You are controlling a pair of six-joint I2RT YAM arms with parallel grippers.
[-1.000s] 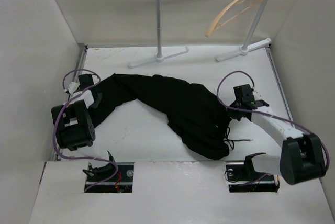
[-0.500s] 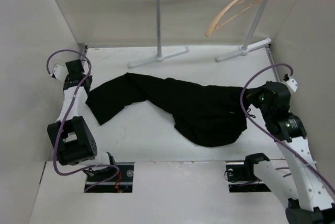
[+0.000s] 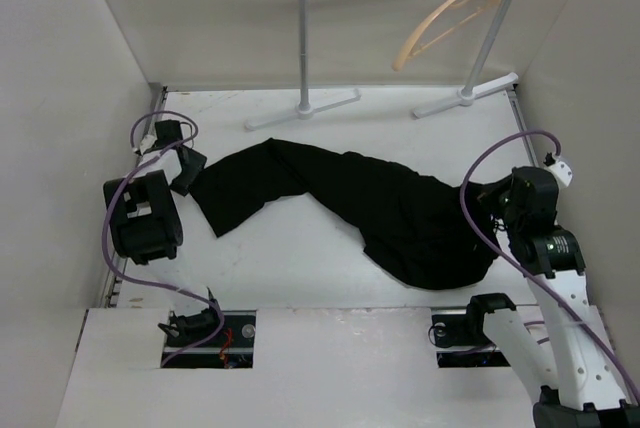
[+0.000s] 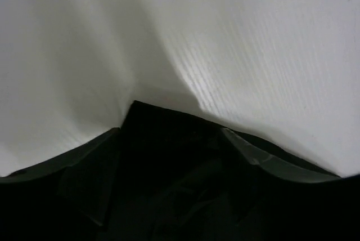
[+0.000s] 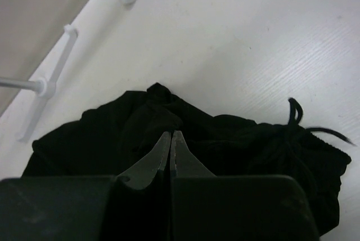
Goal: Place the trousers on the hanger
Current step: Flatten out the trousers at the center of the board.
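The black trousers (image 3: pixel 350 198) stretch across the table, leg end to the left and bunched waist held up off it to the right. My left gripper (image 3: pixel 190 170) is at the leg end. In the left wrist view it (image 4: pixel 170 131) stands open, with dark cloth (image 4: pixel 169 190) lying between its spread fingers. My right gripper (image 3: pixel 492 198) is at the waist end. In the right wrist view it (image 5: pixel 170 134) is shut, with the trousers (image 5: pixel 112 134) gathered at its tips. The tan hanger (image 3: pixel 445 20) hangs from the rail at the back right, apart from both grippers.
A white rail stand (image 3: pixel 303 38) with two footed posts stands along the back of the table. White walls close in on the left and right. A drawstring (image 5: pixel 295 114) trails from the waist. Purple cables loop above both arms.
The left gripper has opened and let go of the trouser leg. The right gripper, still shut, has lifted the waist end and drawn the trousers rightward.
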